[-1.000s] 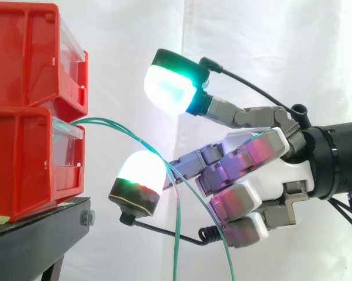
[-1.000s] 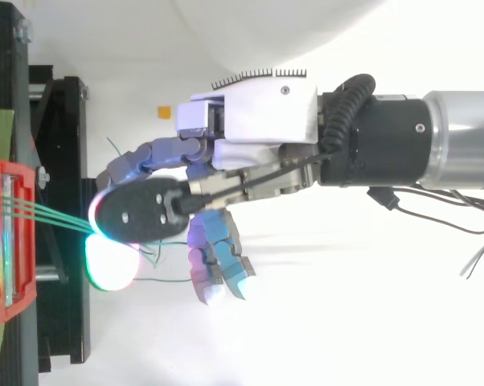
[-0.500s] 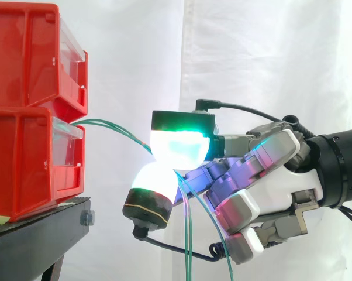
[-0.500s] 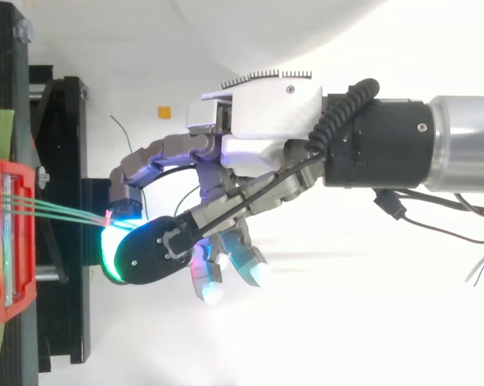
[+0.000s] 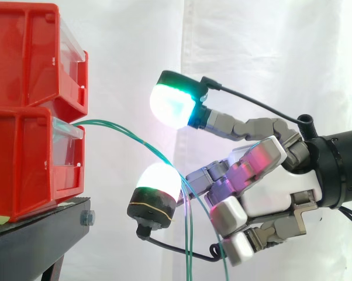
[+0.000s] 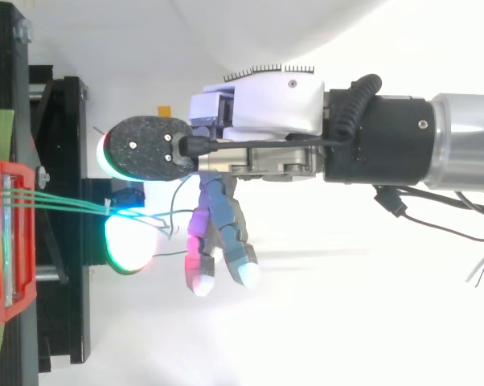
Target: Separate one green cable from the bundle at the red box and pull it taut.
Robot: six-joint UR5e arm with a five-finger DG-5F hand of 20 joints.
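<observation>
The robot hand (image 5: pixel 269 190) spreads its glowing pads (image 5: pixel 171 105) wide, gripping nothing, while green cables (image 6: pixel 65 206) arc from the lower red bin (image 5: pixel 24 164) and droop beside the lower pad, before a white curtain (image 5: pixel 264 52).

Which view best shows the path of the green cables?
Side view: the green cables arc out of the lower red box and hang down past the hand. The top view shows them as short, nearly straight lines.
</observation>
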